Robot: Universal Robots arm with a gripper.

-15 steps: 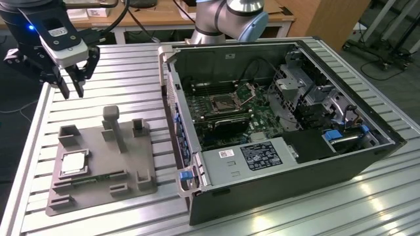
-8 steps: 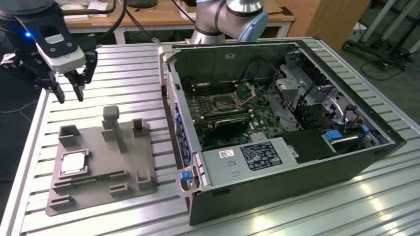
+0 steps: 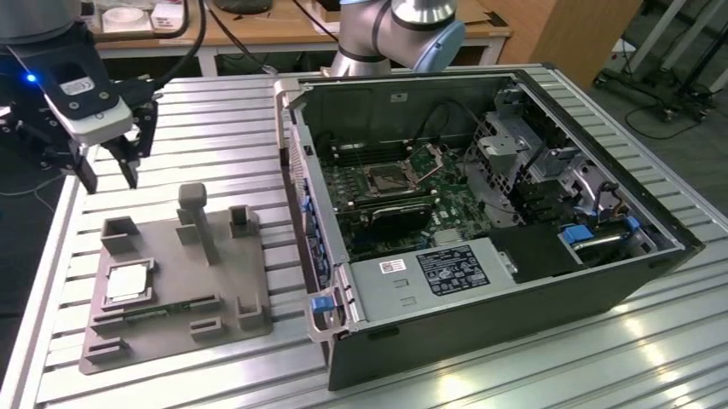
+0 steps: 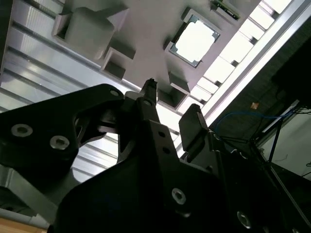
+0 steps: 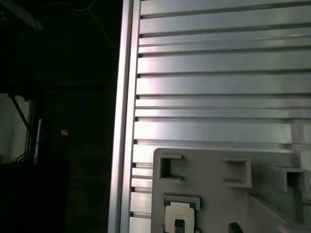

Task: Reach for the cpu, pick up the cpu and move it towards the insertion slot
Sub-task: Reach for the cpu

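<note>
My claw hangs over the slatted aluminium table, its two dark fingers partly open and carrying nothing, just past the far corner of the grey plastic tray. The cpu lies flat in a square pocket of that tray. In the exterior view it is below the claw and nearer the camera, well apart from the fingertips. In the second wrist view the cpu glares bright beyond them. Being square, it offers no long axis, only straight edges and a smooth silvery-white metal top set against the tray's matte moulded blocks and posts. The insertion slot is a dark square socket in a shiny metal frame with its flap standing open. It sits on the green circuit board inside the open computer case, well off to the exterior view's right of the tray.
</note>
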